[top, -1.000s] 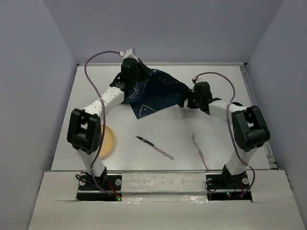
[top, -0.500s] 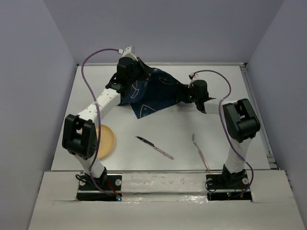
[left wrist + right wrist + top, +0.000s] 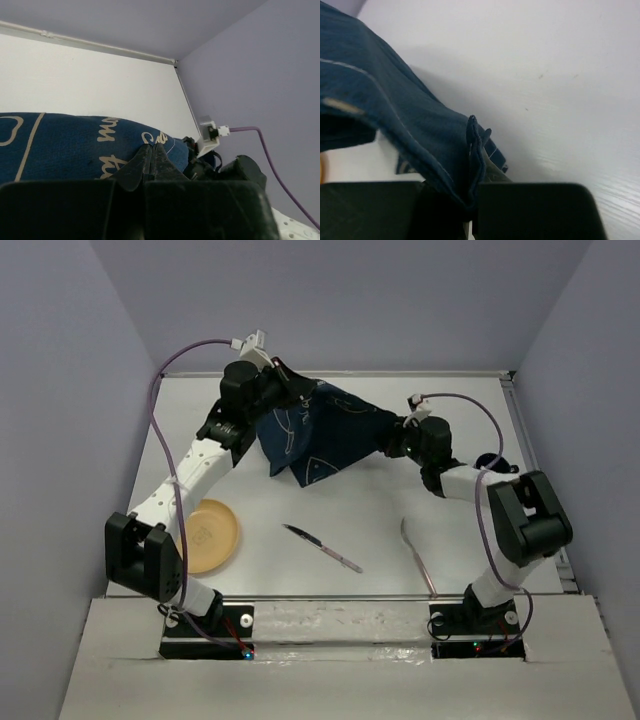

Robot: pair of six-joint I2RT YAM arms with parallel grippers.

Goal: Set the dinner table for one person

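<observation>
The left pincer (image 3: 283,381) and right pincer (image 3: 392,440) each pinch a corner of the blue placemat (image 3: 325,435), which sags at upper centre over the white worktop (image 3: 380,525). The safest course is to spread the corners evenly until it is taut, then lower it flat.

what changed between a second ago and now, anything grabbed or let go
The right gripper closed on the right corner of the blue placemat, where its jaws had stood open. The left gripper kept its pinch on the opposite corner and drew slightly left, its elbow swinging out and uncovering the yellow plate. Plate, knife and the other utensil stayed put on the table.
</observation>
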